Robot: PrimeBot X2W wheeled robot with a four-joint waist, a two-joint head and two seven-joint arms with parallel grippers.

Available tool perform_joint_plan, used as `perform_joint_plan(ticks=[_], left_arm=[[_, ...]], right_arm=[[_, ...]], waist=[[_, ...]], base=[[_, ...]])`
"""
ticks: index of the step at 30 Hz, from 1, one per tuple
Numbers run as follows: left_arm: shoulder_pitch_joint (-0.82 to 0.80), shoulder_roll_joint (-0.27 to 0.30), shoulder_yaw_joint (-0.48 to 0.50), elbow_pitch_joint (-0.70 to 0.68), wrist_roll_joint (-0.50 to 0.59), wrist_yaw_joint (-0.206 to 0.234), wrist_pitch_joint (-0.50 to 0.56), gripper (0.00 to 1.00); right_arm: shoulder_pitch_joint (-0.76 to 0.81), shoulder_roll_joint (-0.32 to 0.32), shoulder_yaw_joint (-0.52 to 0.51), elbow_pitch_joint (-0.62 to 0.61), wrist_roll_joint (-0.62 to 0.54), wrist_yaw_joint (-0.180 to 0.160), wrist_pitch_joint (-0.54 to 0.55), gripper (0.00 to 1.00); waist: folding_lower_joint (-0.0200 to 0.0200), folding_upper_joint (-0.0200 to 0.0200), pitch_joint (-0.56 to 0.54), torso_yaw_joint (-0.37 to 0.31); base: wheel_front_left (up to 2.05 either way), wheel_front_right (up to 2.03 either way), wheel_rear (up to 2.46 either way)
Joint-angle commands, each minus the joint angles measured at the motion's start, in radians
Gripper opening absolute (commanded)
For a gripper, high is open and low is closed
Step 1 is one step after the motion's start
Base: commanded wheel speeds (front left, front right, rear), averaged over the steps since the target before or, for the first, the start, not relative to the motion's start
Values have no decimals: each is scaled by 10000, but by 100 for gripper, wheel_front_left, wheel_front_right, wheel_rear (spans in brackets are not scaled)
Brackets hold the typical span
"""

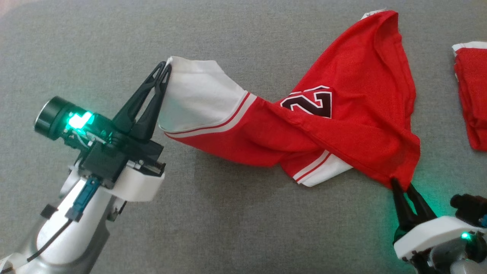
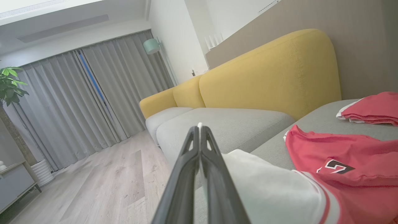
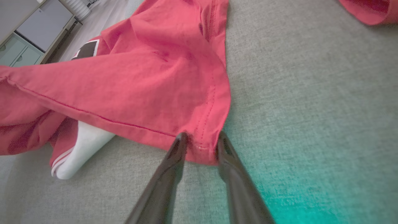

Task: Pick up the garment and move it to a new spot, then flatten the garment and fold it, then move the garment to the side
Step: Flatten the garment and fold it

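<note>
Left pincer (image 1: 166, 67), at nine o'clock, is clamped on the white sleeve (image 1: 198, 95) of the garment (image 1: 361, 76). Right pincer (image 1: 401, 185), at five o'clock, stands narrowly apart astride its red hem corner (image 1: 399, 173). It lies twisted across the grey sofa seat (image 1: 228, 228).

Two garments lie on the grey seat (image 1: 114, 38). One is a red jersey (image 1: 354, 76) spread from the middle of the seat toward its far edge. The other is a folded red garment (image 1: 471, 95) at the right edge. The jersey shows two white sleeves: one sleeve (image 1: 198, 95) on the left and a second sleeve (image 1: 327, 169) toward the near edge. It also has one dark number patch (image 1: 310, 102).

Two grippers are at the jersey, the left gripper (image 1: 166, 67) and the right gripper (image 1: 402, 185), each with two dark fingers.

The left wrist view shows three yellow back cushions (image 2: 267, 68), one leafy plant (image 2: 9, 84), one mint-green lamp (image 2: 151, 46) and one low cabinet (image 2: 15, 186).
</note>
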Motion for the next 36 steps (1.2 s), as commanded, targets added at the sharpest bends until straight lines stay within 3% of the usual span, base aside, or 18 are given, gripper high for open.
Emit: perform_joint_plan(ticks=[1,9,14,20,26,31,36], left_arm=[[-303,212,634,-282,110,-38,-40,0],[-217,56,803,-180,186,-144,-40,0],[-171,165,1135,-468,188,-327,-40,0],[-448,650,1870,-1224,148,-627,-40,0],[-1723,1262,2366,-1640,253,-1095,-40,0],[-3964,1564,2184,-892,52,-1527,135,0],[-5727,1836,1307,713,-316,-1685,688,0]], right_arm=[[-354,-129,147,-237,-22,-7,-123,0],[-441,-410,108,-388,34,-7,-388,0],[-482,-875,-668,-1618,180,-7,-454,0],[-1483,-1800,-1493,-3613,624,-7,658,0],[-3550,-2975,-1876,-4455,1010,-7,1883,0],[-5853,-3802,-1336,-3573,1074,-7,2610,0],[-7446,-3896,-218,-2114,1163,-7,2766,0]], waist=[[-1,0,52,28],[-1,0,-294,8],[-1,0,-1147,-210],[-1,0,-2314,-656],[-1,0,-2927,-798],[-1,0,-2925,-802],[-1,0,-2451,-853]], base=[[0,0,0],[0,0,0],[0,0,0],[0,0,0],[0,0,0],[0,0,0],[0,0,0]])
